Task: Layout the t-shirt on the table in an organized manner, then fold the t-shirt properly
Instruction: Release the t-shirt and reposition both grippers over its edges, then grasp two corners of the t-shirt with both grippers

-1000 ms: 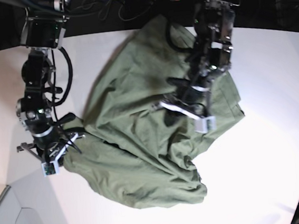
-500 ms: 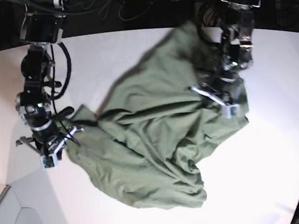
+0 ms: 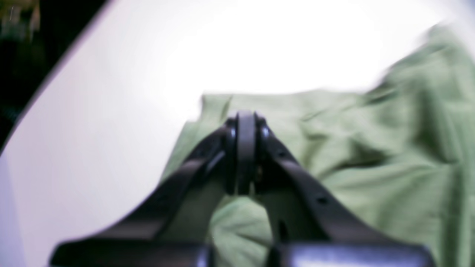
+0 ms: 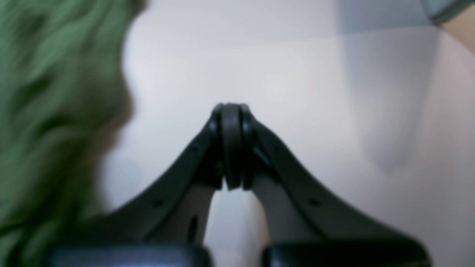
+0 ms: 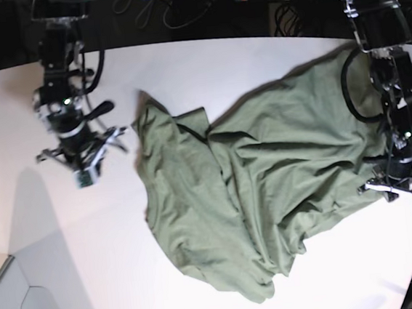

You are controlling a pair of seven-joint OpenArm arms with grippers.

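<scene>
The wrinkly olive-green cotton t-shirt [image 5: 267,178] lies spread and rumpled across the large white matte table [image 5: 183,69]. The left gripper [image 3: 245,148] has its jaws closed on nothing above the green cloth, at the shirt's edge near the table rim. The right gripper [image 4: 231,144] is pressed closed on nothing, over bare tabletop, with the shirt just off to one side of its jaws.

Soft, wrinkled matt olive cloth t-shirt [image 5: 265,163] on smooth matt white table [image 5: 183,65].
</scene>
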